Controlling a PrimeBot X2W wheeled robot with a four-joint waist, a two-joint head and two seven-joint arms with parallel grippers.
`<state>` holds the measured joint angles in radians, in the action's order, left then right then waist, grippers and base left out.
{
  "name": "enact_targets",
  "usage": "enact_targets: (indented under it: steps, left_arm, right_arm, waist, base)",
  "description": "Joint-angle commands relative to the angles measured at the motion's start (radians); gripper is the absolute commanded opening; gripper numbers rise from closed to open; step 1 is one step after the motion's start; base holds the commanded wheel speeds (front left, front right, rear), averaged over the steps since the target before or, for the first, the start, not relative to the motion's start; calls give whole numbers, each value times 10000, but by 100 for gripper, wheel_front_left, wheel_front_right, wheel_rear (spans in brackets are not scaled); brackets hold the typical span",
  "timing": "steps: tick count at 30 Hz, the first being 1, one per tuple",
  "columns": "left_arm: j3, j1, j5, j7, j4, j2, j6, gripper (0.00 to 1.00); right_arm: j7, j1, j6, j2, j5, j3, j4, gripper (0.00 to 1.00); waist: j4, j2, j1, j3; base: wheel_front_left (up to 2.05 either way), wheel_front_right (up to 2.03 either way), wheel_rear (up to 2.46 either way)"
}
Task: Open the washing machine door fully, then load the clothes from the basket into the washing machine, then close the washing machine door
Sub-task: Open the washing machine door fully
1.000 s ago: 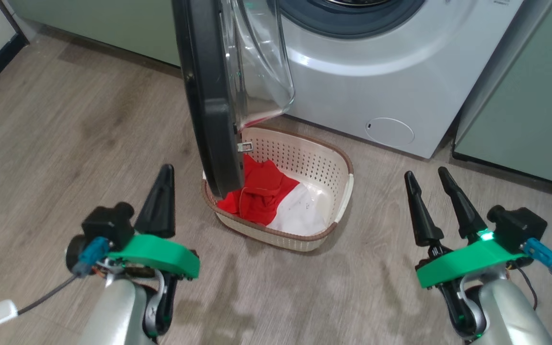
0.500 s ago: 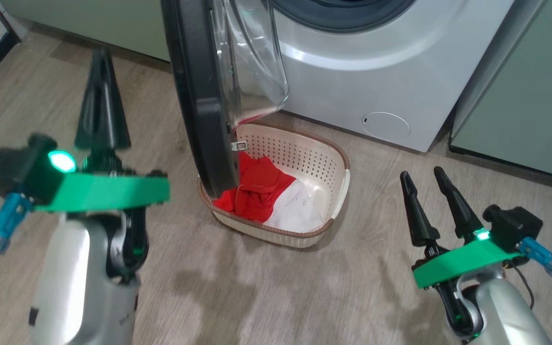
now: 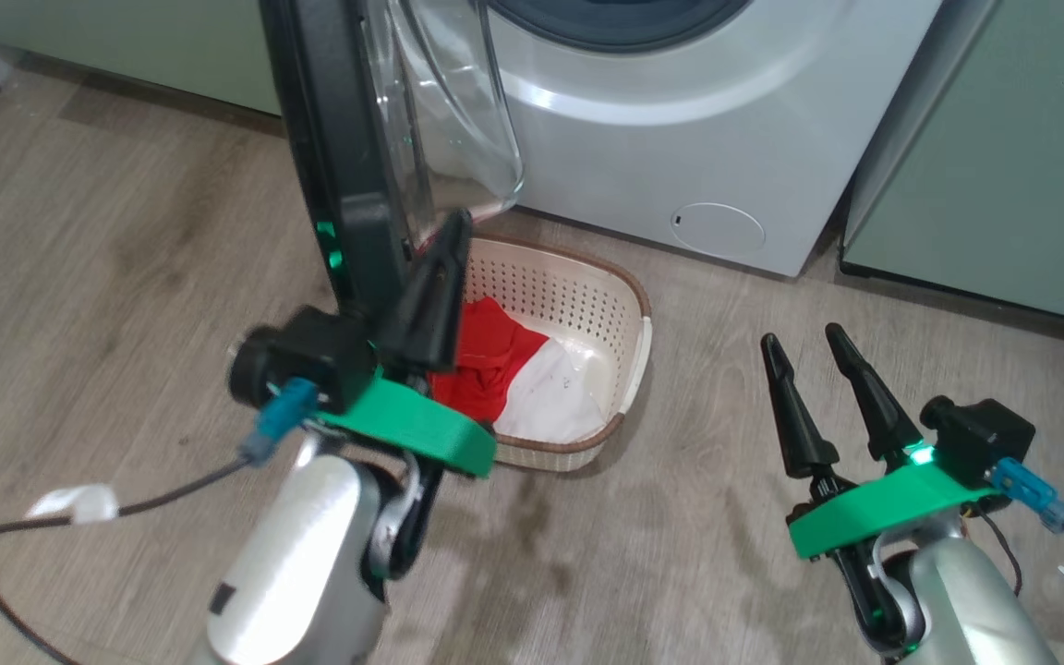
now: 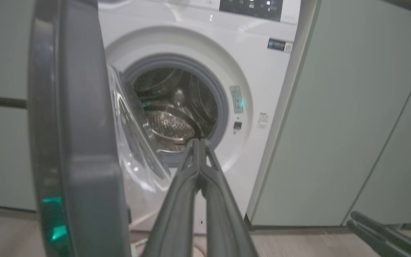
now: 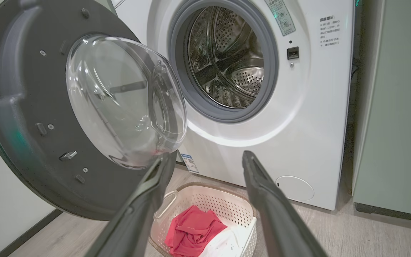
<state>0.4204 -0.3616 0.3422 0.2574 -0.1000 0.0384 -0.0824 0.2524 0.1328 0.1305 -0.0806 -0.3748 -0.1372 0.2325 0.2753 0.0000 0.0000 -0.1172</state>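
The washing machine door [image 3: 338, 139] stands ajar, edge-on to the head view, its glass bowl [image 3: 449, 111] facing the white washing machine [image 3: 680, 129]. My left gripper [image 3: 456, 226] is shut and empty, fingers rising beside the door's lower inner edge, above the left end of the basket [image 3: 629, 319]. In the left wrist view the left gripper [image 4: 198, 142] points at the drum mouth [image 4: 177, 107], with the door rim [image 4: 73, 125] close on the left. The red garment [image 3: 486, 356] and white garment [image 3: 555, 392] lie in the basket. My right gripper [image 3: 802, 336] is open, right of the basket.
Pale green cabinets [image 3: 1003, 157] flank the washer on the right. A small round white panel [image 3: 717, 231] sits low on the washer front. The left arm's cable [image 3: 126, 508] trails over the wood floor. The right wrist view shows the door's inner face [image 5: 23, 107] and the basket [image 5: 205, 200] below.
My left arm rose at the far left, then swung right to the door's lower inner edge over the basket. The camera shifted a little. The right gripper has stayed put.
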Motion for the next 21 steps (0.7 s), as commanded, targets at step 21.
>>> enact_targets:
  steps: [21]
  left_arm:
    - [-903,-434,843,44,-2411,118,-2,0]
  right_arm:
    - [93,481,2,70,183,-176,-284,100]
  waist:
    - [-64,0,0,-385]
  base:
    - [0,0,0]
